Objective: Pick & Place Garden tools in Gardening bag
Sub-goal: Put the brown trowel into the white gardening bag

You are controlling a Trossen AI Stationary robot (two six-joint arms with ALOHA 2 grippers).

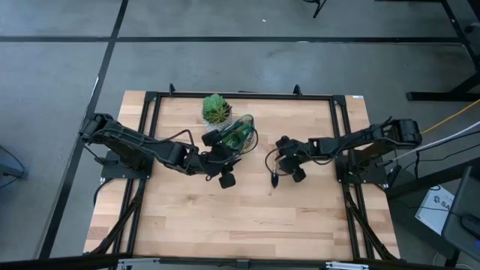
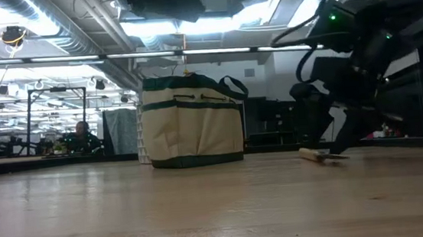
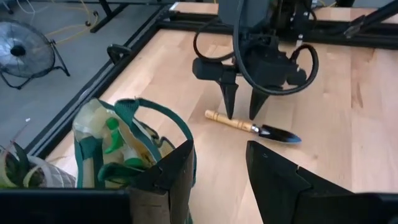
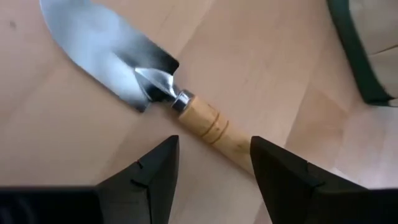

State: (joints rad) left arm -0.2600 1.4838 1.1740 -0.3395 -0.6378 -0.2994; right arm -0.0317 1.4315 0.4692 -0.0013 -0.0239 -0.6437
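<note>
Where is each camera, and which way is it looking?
High view: above the table, looking straight down; both arms, gardening bag, plant.
Low view: at tabletop height, looking across; bag, trowel, the right arm.
Left wrist view: on the left arm, past its own fingers toward the right gripper.
Right wrist view: on the right arm, looking down at the trowel between its open fingers.
Both wrist views share the trowel.

1. A trowel [image 4: 149, 78] lies flat on the wooden table [image 4: 261, 56], its shiny metal blade joined by a small collar to a pale wooden handle with grooved rings.
2. The right gripper [image 4: 214, 168] hangs over the handle, fingers [image 4: 146, 177] spread to either side of it (not touching the wood, as far as can be seen).
3. Part of the bag [image 4: 360, 50], dark green trim over beige cloth, shows at the frame's edge.
</note>
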